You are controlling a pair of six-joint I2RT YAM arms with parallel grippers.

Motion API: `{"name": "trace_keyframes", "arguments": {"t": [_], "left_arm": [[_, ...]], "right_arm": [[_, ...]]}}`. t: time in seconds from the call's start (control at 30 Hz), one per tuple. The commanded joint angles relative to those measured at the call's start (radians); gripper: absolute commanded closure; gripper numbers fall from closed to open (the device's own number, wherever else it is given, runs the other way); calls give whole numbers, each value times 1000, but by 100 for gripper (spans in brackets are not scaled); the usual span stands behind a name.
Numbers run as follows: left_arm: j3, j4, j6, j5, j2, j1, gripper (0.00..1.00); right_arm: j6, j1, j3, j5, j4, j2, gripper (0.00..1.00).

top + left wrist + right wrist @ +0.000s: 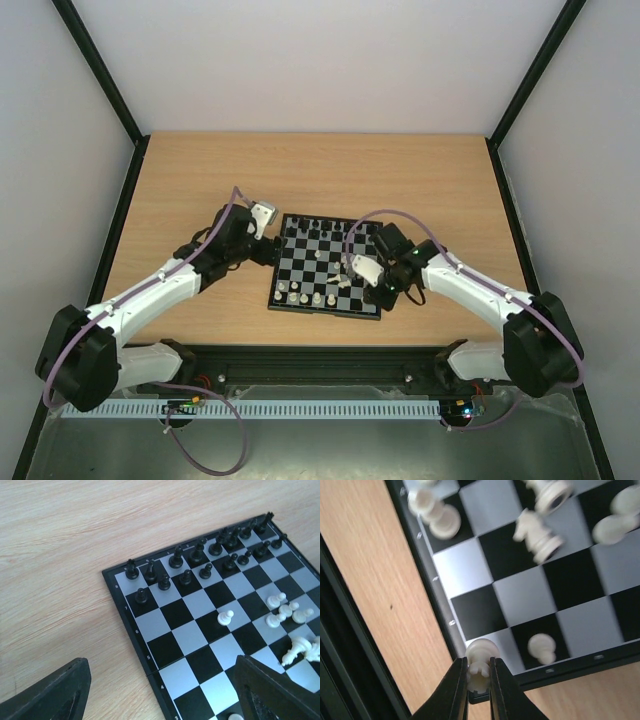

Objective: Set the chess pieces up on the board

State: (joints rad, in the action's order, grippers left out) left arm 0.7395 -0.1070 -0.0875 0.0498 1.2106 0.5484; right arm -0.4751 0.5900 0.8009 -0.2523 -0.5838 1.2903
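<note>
The board (325, 311) lies mid-table, also in the left wrist view (195, 635) and right wrist view (470, 565). Black pieces (318, 228) stand in its two far rows (200, 565). Cream-white pieces stand along the near row (305, 297); others are loose mid-board (285, 612), some lying down (540, 535). My right gripper (378, 298) is shut on a white rook (481, 666), held over the board's near right corner beside a white pawn (542, 647). My left gripper (268, 252) is open and empty (160, 695), straddling the board's left edge.
The board rests on a wooden table (200, 180) bounded by black frame rails (128, 190) and white walls. A black rail (320, 355) runs along the near edge, close to the board's near side (340, 630).
</note>
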Motion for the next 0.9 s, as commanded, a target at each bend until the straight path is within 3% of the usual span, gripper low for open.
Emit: {"name": "trace_keyframes", "arguments": {"t": [0.0,0.67,0.87], "left_arm": [[40,-53,46,60,18,-13,20],[55,-66,46,70,38,-22,23],[56,-66,46,74,38,-22,23]], "right_arm": [[-45,52,-51,59,-53,-5,96],[-32,68,-78,103,5,65,94],[-24,68,-78,112,13,74,86]]}}
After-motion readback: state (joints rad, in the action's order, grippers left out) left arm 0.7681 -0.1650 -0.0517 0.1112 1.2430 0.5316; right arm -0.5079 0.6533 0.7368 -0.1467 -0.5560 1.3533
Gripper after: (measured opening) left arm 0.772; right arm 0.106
